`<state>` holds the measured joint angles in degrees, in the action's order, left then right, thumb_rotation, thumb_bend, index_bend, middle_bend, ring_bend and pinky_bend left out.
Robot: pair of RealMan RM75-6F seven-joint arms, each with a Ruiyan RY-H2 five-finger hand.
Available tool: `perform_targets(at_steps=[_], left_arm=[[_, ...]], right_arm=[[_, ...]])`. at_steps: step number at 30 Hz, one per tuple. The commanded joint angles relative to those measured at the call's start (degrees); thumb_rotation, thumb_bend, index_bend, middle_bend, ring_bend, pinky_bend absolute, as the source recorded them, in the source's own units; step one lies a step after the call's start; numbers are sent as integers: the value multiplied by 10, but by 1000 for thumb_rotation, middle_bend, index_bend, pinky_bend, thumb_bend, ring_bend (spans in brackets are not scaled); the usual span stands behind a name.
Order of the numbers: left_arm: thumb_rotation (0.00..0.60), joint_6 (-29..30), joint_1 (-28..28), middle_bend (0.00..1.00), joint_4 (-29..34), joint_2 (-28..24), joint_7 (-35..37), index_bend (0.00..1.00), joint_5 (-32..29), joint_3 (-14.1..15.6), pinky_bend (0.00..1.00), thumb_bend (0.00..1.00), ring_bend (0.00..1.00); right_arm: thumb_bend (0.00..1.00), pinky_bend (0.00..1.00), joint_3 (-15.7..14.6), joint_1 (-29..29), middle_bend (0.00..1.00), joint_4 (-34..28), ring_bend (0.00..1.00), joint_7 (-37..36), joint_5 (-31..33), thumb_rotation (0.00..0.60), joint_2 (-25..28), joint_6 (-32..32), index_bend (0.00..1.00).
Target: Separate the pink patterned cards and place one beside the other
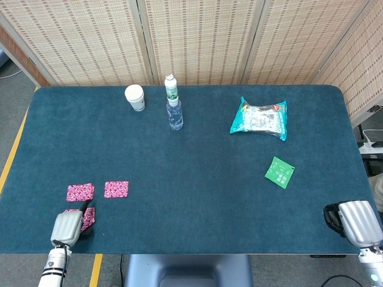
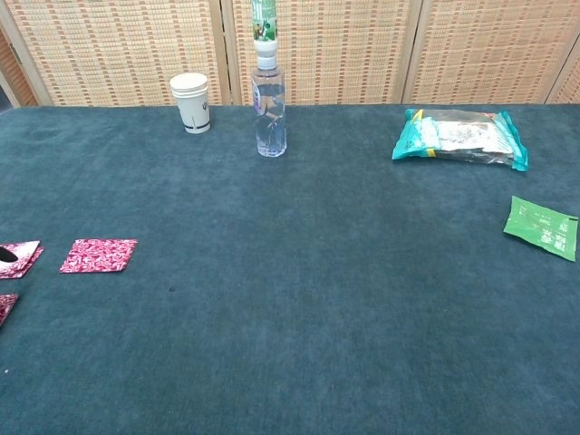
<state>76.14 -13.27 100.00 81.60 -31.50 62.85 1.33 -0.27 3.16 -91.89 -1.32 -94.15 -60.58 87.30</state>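
Observation:
Two pink patterned cards lie side by side on the blue table: the left card [image 1: 80, 192] [image 2: 18, 258] and the right card [image 1: 116, 189] [image 2: 100, 255]. A third pink card [image 1: 88, 217] [image 2: 4, 306] sits just below the left one, partly under my left hand [image 1: 67, 228] at the table's front left edge. A dark fingertip [image 1: 86, 205] points up toward the left card. Whether the hand grips the third card is hidden by its silver back. My right hand [image 1: 353, 221] hangs at the front right corner, holding nothing.
A paper cup [image 1: 135, 97] and a water bottle [image 1: 173, 104] stand at the back. A teal snack bag [image 1: 260, 118] lies at the back right, with a green sachet [image 1: 279, 172] nearer the front. A woven screen closes off the back.

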Motion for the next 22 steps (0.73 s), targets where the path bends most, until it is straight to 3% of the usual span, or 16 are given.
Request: perform_targets(at_steps=[1, 7, 10, 12, 14, 16, 19, 22], left_arm=[[600, 22, 5, 1000, 44, -32, 0, 138, 56, 16, 1000, 279, 1000], [600, 63, 13, 997, 57, -71, 28, 259, 138, 19, 1000, 281, 1000], [600, 108, 22, 890, 12, -84, 69, 315, 200, 11, 985, 289, 957], [600, 123, 28, 764, -16, -93, 84, 331, 217, 9, 903, 291, 839], [600, 118, 30, 579, -33, -108, 104, 321, 219, 11, 665, 297, 625], [600, 109, 32, 447, -42, -118, 126, 287, 213, 11, 512, 308, 478], [600, 100, 36, 334, -55, -124, 159, 242, 213, 12, 432, 320, 379], [600, 100, 40, 302, -78, -121, 173, 201, 220, 13, 408, 322, 347]], right_arm=[[696, 984, 0, 0, 925, 0, 881, 0, 0, 600, 0, -1, 1000], [697, 985, 0, 1, 925, -1, 881, -2, 1, 600, 1, -1, 1000], [696, 984, 2, 2, 925, 0, 881, -3, 3, 600, 0, -2, 1000], [696, 985, 2, 2, 925, 0, 881, -1, 4, 600, 0, -3, 1000], [697, 985, 3, 3, 925, 0, 881, 3, 6, 600, -2, -5, 1000], [697, 985, 3, 3, 925, 0, 881, 9, 8, 600, -4, -7, 1000], [696, 985, 3, 3, 925, 0, 881, 17, 9, 600, -7, -9, 1000], [696, 985, 4, 3, 925, -1, 881, 24, 13, 600, -10, -9, 1000]])
